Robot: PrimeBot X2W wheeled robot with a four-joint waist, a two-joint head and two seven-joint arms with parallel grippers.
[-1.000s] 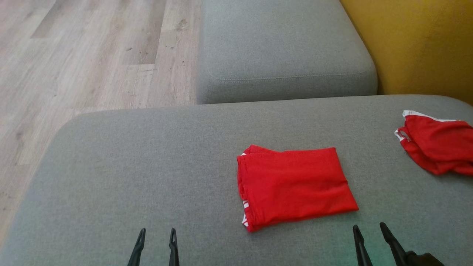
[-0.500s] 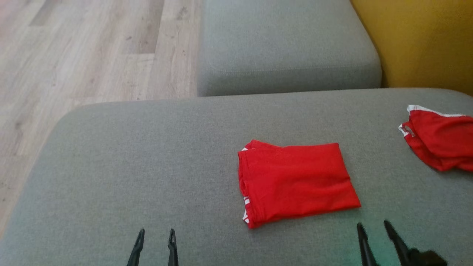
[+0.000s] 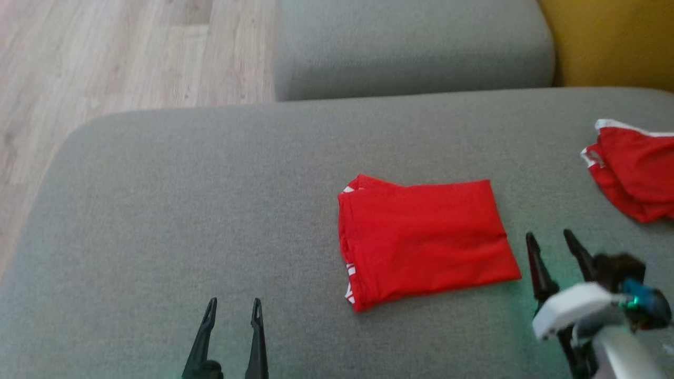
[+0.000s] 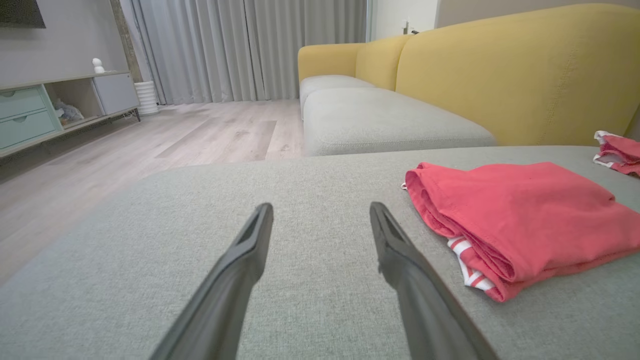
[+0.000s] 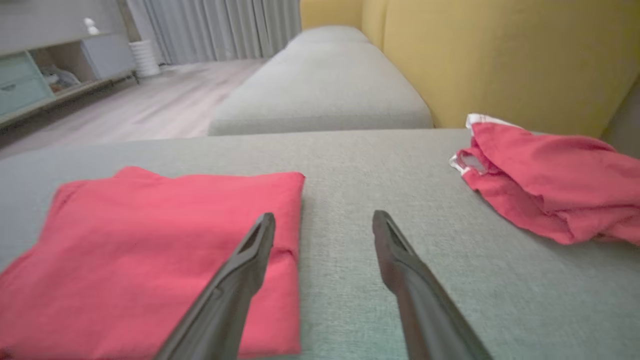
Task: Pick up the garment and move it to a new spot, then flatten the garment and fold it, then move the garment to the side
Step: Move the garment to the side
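A red garment (image 3: pixel 426 242) lies folded into a neat rectangle in the middle of the grey seat cushion (image 3: pixel 184 210), white trim showing at its left edge. A second red garment (image 3: pixel 637 173) with white trim lies crumpled at the cushion's far right. My right gripper (image 3: pixel 549 234) is open just right of the folded garment's right edge, touching nothing; in the right wrist view it (image 5: pixel 324 216) sits between the folded garment (image 5: pixel 150 250) and the crumpled one (image 5: pixel 550 175). My left gripper (image 3: pixel 234 302) is open and empty over bare cushion, left of the folded garment (image 4: pixel 515 215).
Another grey cushion (image 3: pixel 410 47) adjoins the far side, with the yellow backrest (image 3: pixel 616 42) at the upper right. Wooden floor (image 3: pixel 105 58) drops off beyond the cushion's left and far-left edges. A sideboard (image 4: pixel 55 110) and curtains (image 4: pixel 240 50) stand across the room.
My right gripper has advanced up the cushion to beside the folded garment's right edge, its pale wrist now in view. The head camera has tilted down. Both garments lie as before.
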